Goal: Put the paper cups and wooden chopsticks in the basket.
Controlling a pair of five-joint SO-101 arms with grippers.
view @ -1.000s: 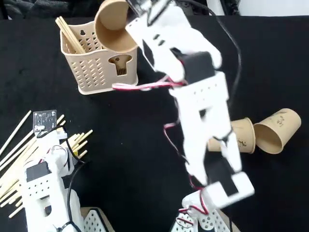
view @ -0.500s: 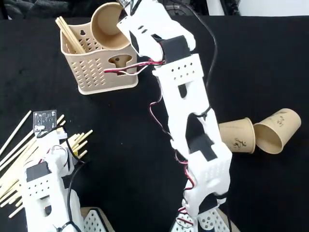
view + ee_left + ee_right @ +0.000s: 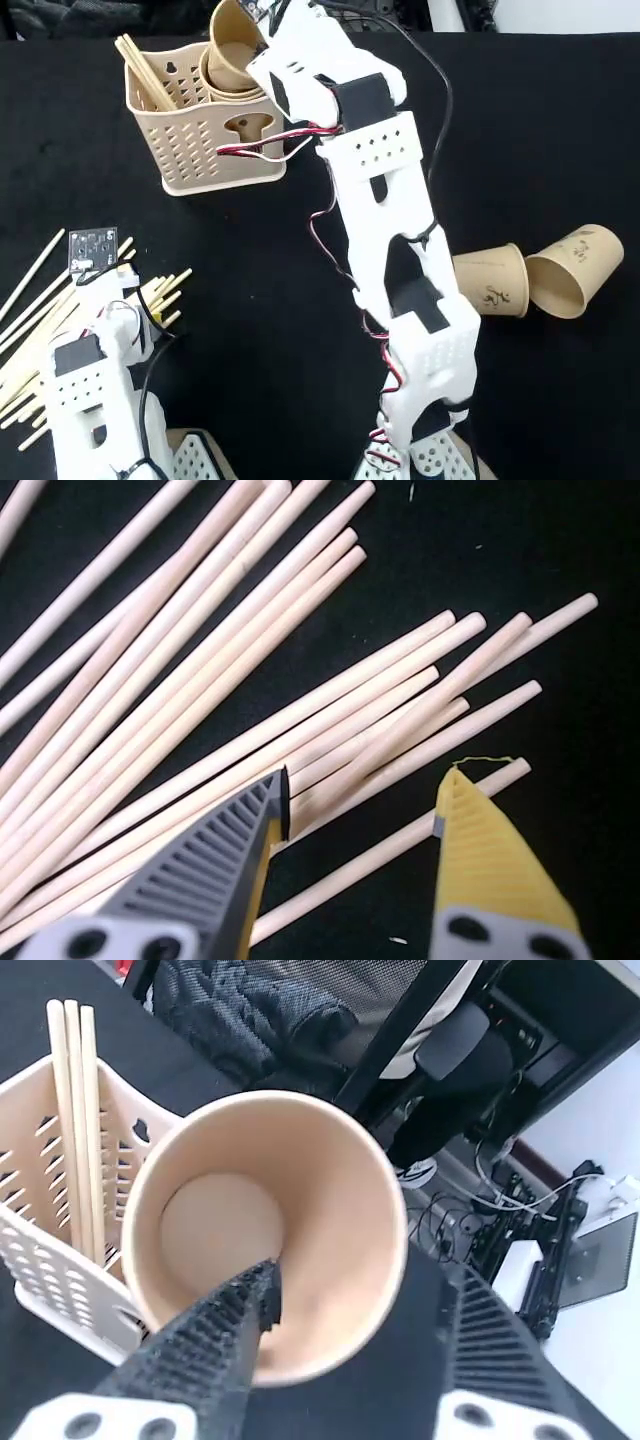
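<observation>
The right pincer (image 3: 360,1275) is opening to let go of a paper cup (image 3: 270,1230), one finger inside the mouth and the other outside the wall. In the high view this cup (image 3: 235,45) is tilted at the mouth of the beige basket (image 3: 200,145), over the end away from the upright chopsticks (image 3: 145,70). The right wrist view shows three of those sticks (image 3: 75,1110) leaning against the basket's perforated wall (image 3: 30,1220). This cup's inside is plain, with no writing.

Two more cups lie on their sides on the black bench (image 3: 560,130), touching each other, well apart from the basket. The nearer cup (image 3: 490,280) sits partly behind the right arm, with the other cup (image 3: 575,268) just beside it. Both carry small dark print, too small to read.

The left pincer (image 3: 367,780) hovers with its fingers apart over the loose chopsticks (image 3: 300,710), gripping none. That pile (image 3: 20,335) is spread on the bench beside the left arm (image 3: 95,390).
</observation>
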